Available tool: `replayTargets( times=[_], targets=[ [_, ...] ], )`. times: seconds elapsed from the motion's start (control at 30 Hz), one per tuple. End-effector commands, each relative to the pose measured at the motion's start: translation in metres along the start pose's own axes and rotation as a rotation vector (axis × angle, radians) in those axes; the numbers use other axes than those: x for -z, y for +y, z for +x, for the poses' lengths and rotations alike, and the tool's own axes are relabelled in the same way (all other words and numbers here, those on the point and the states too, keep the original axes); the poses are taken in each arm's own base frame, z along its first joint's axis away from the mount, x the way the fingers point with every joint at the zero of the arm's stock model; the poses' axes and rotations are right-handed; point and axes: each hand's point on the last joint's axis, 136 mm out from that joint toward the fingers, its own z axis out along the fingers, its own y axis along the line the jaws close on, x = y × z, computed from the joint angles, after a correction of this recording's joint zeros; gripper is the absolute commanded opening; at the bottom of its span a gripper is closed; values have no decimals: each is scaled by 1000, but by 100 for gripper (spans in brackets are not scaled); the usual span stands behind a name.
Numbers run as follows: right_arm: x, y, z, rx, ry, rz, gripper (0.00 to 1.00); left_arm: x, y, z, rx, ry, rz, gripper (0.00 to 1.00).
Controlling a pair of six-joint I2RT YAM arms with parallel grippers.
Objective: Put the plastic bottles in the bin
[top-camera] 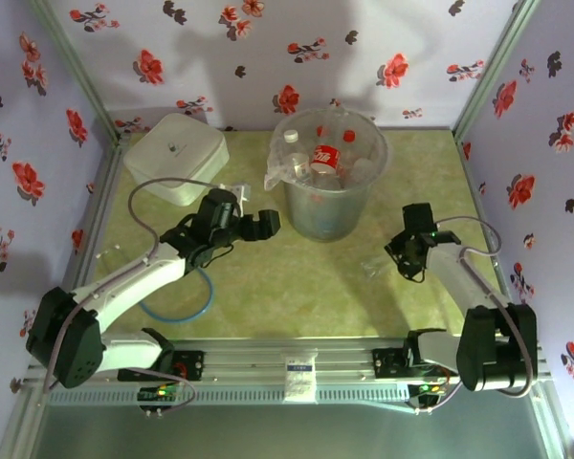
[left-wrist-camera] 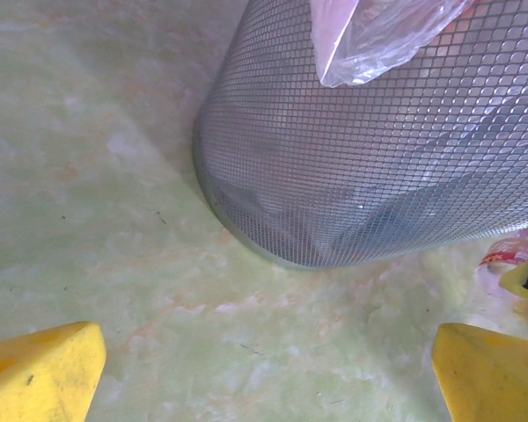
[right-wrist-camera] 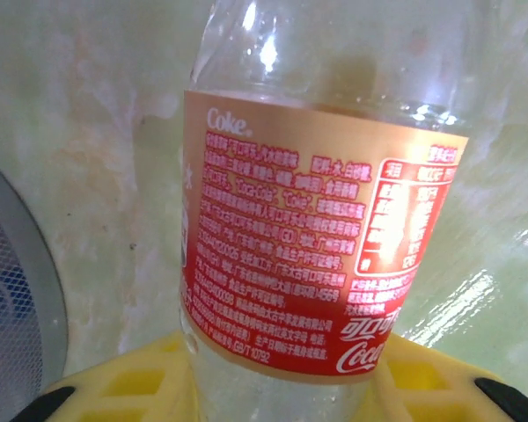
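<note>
Top external shows the bin (top-camera: 327,206) standing upright at the middle of the far tabletop (top-camera: 268,287), with a clear liner (top-camera: 279,172) folded over its rim. Several bottles (top-camera: 325,158) lie heaped inside it, one with a red label facing up and red and white caps among them. A white box (top-camera: 177,158) sits to the bin's left, near it but apart.

The left jaws hang just left of the bin's wall, well above the tabletop, and are spread wide. In the left wrist view the two yellow fingertips (left-wrist-camera: 44,374) sit at the bottom corners with bare tabletop between them. The bin's meshed wall is ahead, with the liner hanging over it.

The right jaws are down at the tabletop to the bin's right, at one clear bottle (top-camera: 373,268) lying well apart from the bin. In the right wrist view that clear bottle (right-wrist-camera: 326,237), with its red Coke label, lies across the yellow palm (right-wrist-camera: 158,387). Whether the jaws pinch it I cannot tell.
</note>
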Motion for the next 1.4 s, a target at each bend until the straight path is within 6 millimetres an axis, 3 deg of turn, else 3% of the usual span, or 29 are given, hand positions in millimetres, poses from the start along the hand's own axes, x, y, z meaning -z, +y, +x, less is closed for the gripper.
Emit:
replayTargets(
  times=[0.0,0.07,0.17,0.37,0.43,0.57,0.7,0.83,1.1,1.37],
  targets=[
    [24,5,-15,68,-57,17,37,10,6,-7,-16,-25,-29,96],
    [42,15,-23,104,-91,-8,36,13,8,-7,-16,-28,-37,96],
    [84,50,-41,197,-168,-132,33,19,16,-9,-38,-32,-72,96],
    [191,115,-73,308,-371,-324,31,35,26,-27,-64,-55,-116,94],
    [222,140,-76,338,-433,-399,29,45,24,-35,-107,-53,-135,94],
    [255,200,-60,452,-461,-518,26,64,15,-53,-152,-78,-140,93],
    [251,251,-38,529,-401,-580,28,80,-7,-82,-170,-147,-86,93],
    [223,274,-28,572,-377,-527,30,85,-24,-102,-169,-198,-36,93],
    [163,277,-9,662,-245,-402,32,89,-53,-139,-146,-302,57,90],
    [134,268,13,728,-110,-367,32,68,-72,-163,-159,-312,93,88]
  ],
)
